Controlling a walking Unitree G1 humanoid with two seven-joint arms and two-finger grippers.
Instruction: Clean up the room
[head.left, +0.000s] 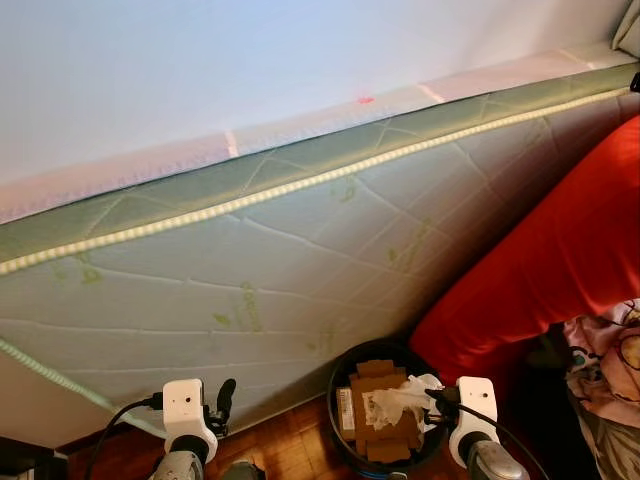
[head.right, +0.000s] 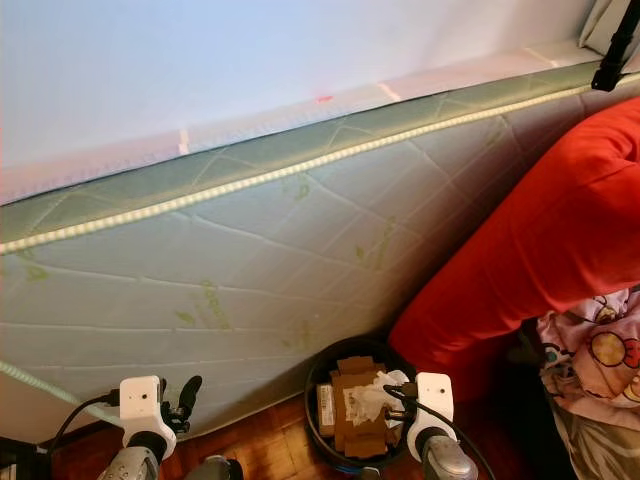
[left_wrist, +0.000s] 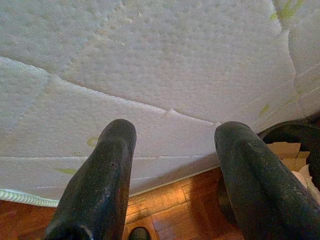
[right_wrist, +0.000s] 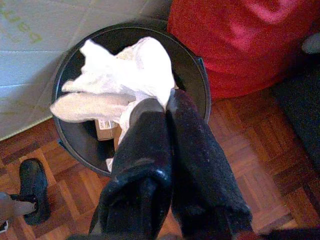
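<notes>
A round black bin (head.left: 343, 365) stands on the parquet floor against the mattress, with brown cardboard pieces (head.left: 376, 384) inside. My right gripper (right_wrist: 167, 101) hangs over the bin's opening, shut on a crumpled white tissue (right_wrist: 125, 75) that droops above the bin's inner wall (right_wrist: 195, 80). From the head, the tissue (head.left: 396, 403) shows just ahead of my right gripper (head.left: 433, 397). My left gripper (left_wrist: 172, 135) is open and holds nothing, pointing at the mattress's side, left of the bin (left_wrist: 287, 135). It is low in the head view (head.left: 225, 396).
A white quilted mattress (head.left: 300, 260) with green trim stands on edge against the wall. Red bedding (head.left: 560, 260) bulges right of the bin, with patterned cloth (head.left: 605, 350) below it. Parquet floor (head.left: 290, 440) lies between my arms. A black foot-like shape (right_wrist: 32, 187) rests beside the bin.
</notes>
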